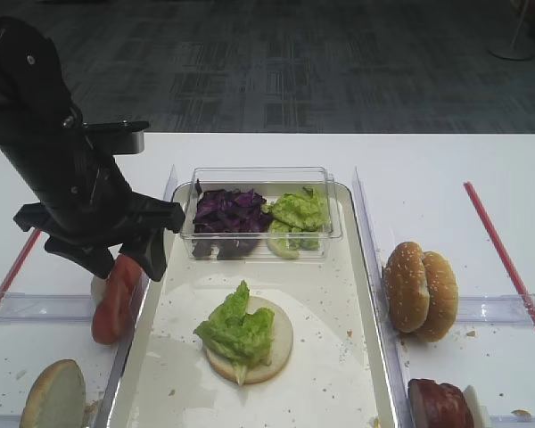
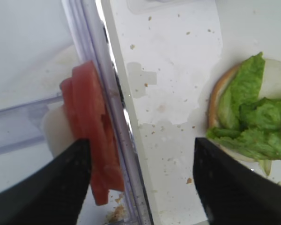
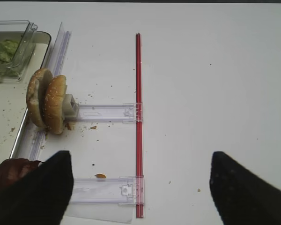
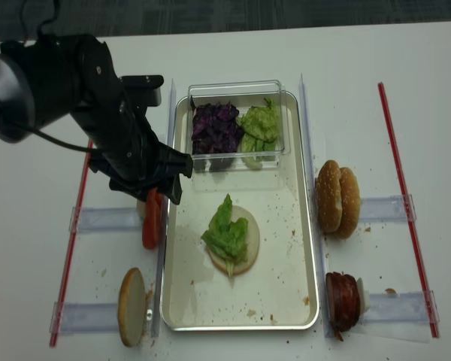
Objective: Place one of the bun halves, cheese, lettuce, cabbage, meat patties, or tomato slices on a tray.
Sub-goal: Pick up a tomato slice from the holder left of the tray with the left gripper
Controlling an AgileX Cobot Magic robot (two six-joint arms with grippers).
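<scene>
My left gripper (image 2: 143, 185) is open and hangs low over the tray's left rim (image 2: 113, 117). Its left finger (image 2: 61, 187) stands beside the upright red tomato slices (image 2: 91, 136), which lie between the jaws along with the rim. From above, the gripper (image 1: 129, 254) sits just over the tomato slices (image 1: 116, 299). On the cream tray (image 1: 339, 357) lies a bun half (image 1: 275, 343) topped with lettuce (image 1: 239, 328). My right gripper (image 3: 140, 190) is open over bare table. Meat patties (image 1: 437, 403) stand at the front right. Cheese is out of view.
A clear box (image 1: 330, 201) at the tray's back holds purple cabbage (image 1: 227, 214) and more lettuce (image 1: 296, 214). Two bun halves (image 1: 419, 290) stand on edge right of the tray; another (image 1: 53, 397) lies front left. Red strips (image 1: 504, 259) and clear holders (image 1: 508, 309) cross the table.
</scene>
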